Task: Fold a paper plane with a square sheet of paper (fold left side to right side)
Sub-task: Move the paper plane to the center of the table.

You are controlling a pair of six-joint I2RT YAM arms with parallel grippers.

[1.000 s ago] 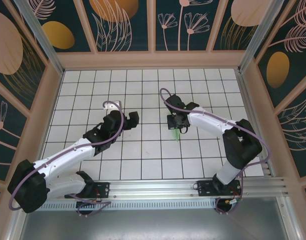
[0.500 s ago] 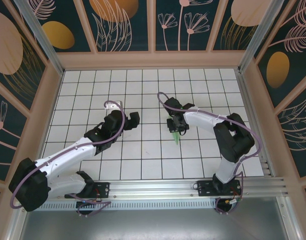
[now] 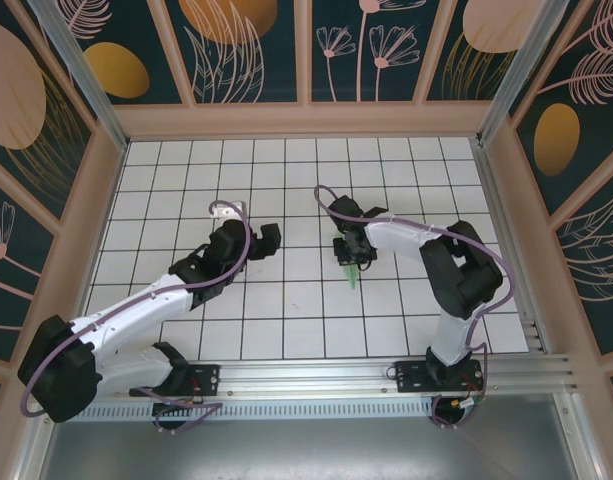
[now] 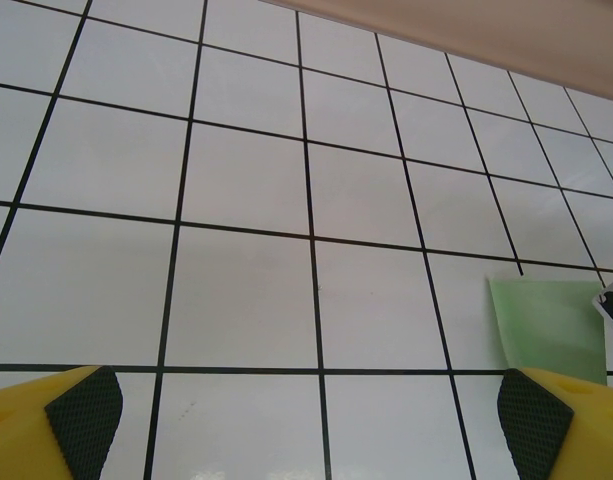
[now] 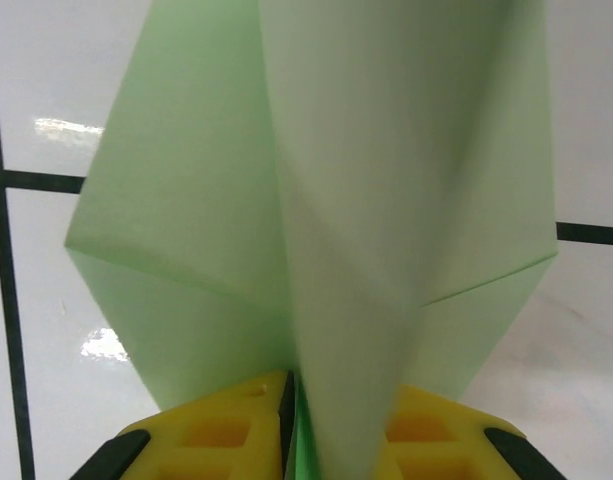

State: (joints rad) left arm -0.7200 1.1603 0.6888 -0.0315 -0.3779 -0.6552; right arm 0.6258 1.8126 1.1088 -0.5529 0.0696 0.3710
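Observation:
The square sheet of paper is pale mint green and folded with creases into a slim pointed paper plane (image 3: 353,271). It lies on the grid floor just right of centre. My right gripper (image 3: 354,250) is part open around its middle fold. In the right wrist view the creased paper (image 5: 326,190) rises from the narrow slit between the yellow fingers (image 5: 221,435). My left gripper (image 3: 265,239) stands wide open about two tiles to the left, with nothing in it. In the left wrist view its pads (image 4: 84,410) frame bare tiles, and a corner of the green paper (image 4: 548,326) shows at the right.
The white grid floor (image 3: 286,320) is enclosed by tan wooden walls (image 3: 306,120) at the back and on both sides. An aluminium rail (image 3: 316,378) carrying the arm bases runs along the near edge. The right arm's elbow (image 3: 456,270) rises beside the plane.
The right arm has folded inward, its elbow swinging left. The gripper and plane shifted slightly down. The left arm has barely moved.

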